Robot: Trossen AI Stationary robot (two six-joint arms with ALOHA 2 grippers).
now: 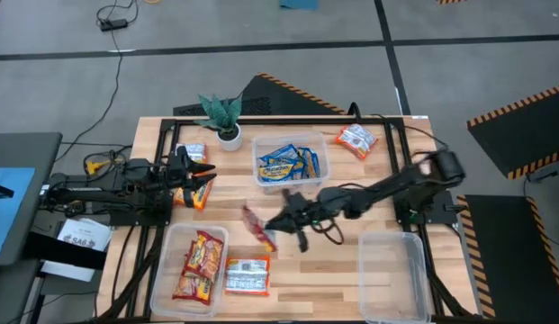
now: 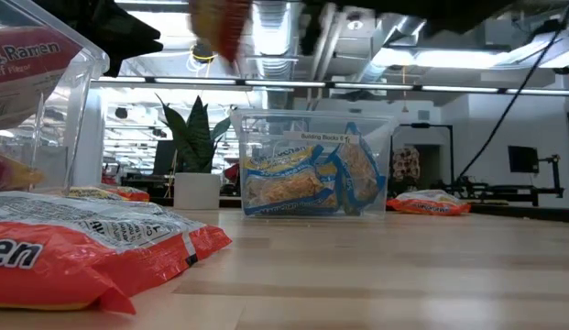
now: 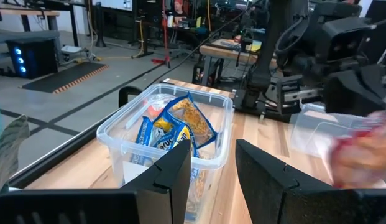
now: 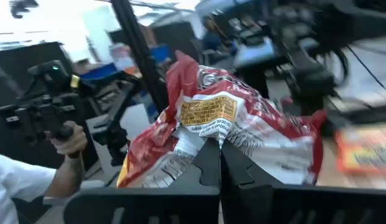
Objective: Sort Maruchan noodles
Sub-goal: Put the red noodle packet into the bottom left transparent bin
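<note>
My right gripper (image 1: pixel 277 220) is over the table's middle, shut on a red-and-yellow noodle packet (image 1: pixel 258 228), which also shows in the right wrist view (image 4: pixel 224 118) and high up in the low view (image 2: pixel 220 27). My left gripper (image 1: pixel 207 177) is open and empty at the left, above an orange packet (image 1: pixel 196 196) lying flat. Blue-and-yellow packets stand in a clear tub (image 1: pixel 290 162) at the far middle. Red-and-yellow packets lie in a tub (image 1: pixel 198 265) at the near left. Loose packets lie at the far right (image 1: pixel 357 139), near the plant (image 1: pixel 193 153) and beside the near-left tub (image 1: pixel 247 276). My right gripper pinches the red packet by the middle of its back between its two fingers. The fingers come from the table's right side, roughly level. The packet sticks out past the fingertips toward the left, lifted clear of the table and crumpled.
An empty clear tub (image 1: pixel 394 270) stands at the near right. A potted plant (image 1: pixel 227 117) stands at the far left-middle. A black frame (image 1: pixel 387 121) runs around the table top. A person's hand (image 4: pixel 71 146) holds a device beyond the table.
</note>
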